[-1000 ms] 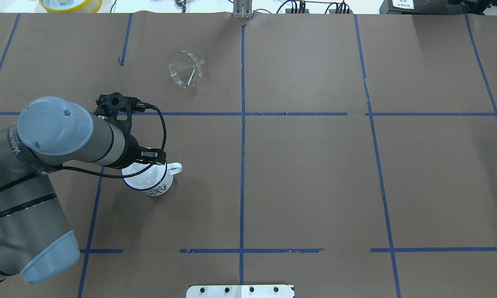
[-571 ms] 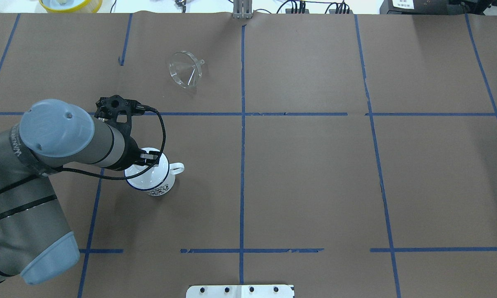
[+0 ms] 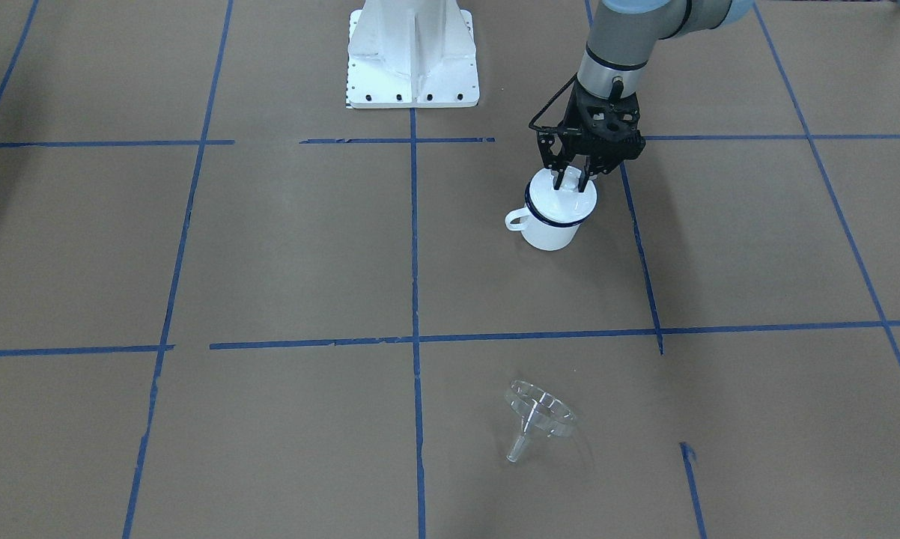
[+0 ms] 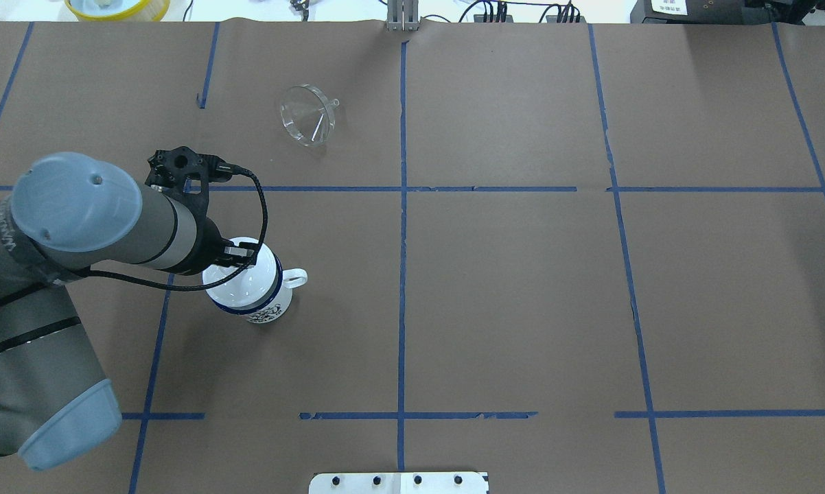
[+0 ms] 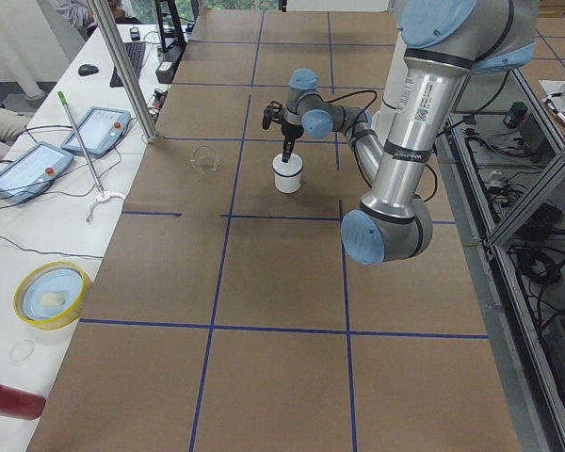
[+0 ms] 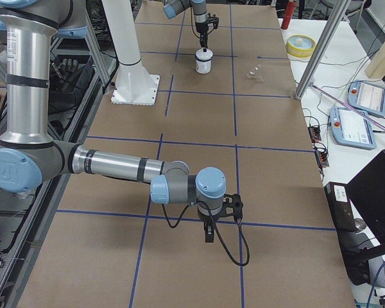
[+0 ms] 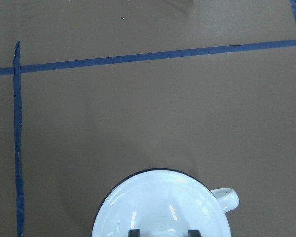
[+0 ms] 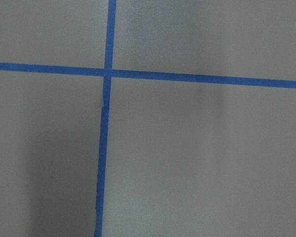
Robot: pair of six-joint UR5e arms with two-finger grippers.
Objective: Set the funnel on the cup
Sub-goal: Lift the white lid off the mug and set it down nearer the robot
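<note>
The cup [image 4: 248, 295], a white enamel mug with a dark blue rim, stands upright on the brown paper on the left half, its handle to the right in the overhead view. It also shows in the front view [image 3: 551, 224] and the left wrist view [image 7: 163, 207]. My left gripper [image 3: 570, 180] hangs right over the cup's mouth at its robot-side rim, fingers closed on the cup's white lid. The clear funnel [image 4: 307, 122] lies on its side farther out, apart from the cup; it also shows in the front view [image 3: 537, 415]. My right gripper [image 6: 208, 234] hovers over bare paper at the far right; I cannot tell whether it is open or shut.
Blue tape lines grid the paper. The white robot base plate [image 3: 412, 60] sits at the table's near middle edge. A yellow bowl [image 4: 117, 7], a metal post [image 5: 122, 66] and tablets [image 5: 96, 129] lie beyond the far edge.
My left arm has closed its gripper on the cup's lid. The cup's handle has shifted slightly right. The funnel has not moved.
</note>
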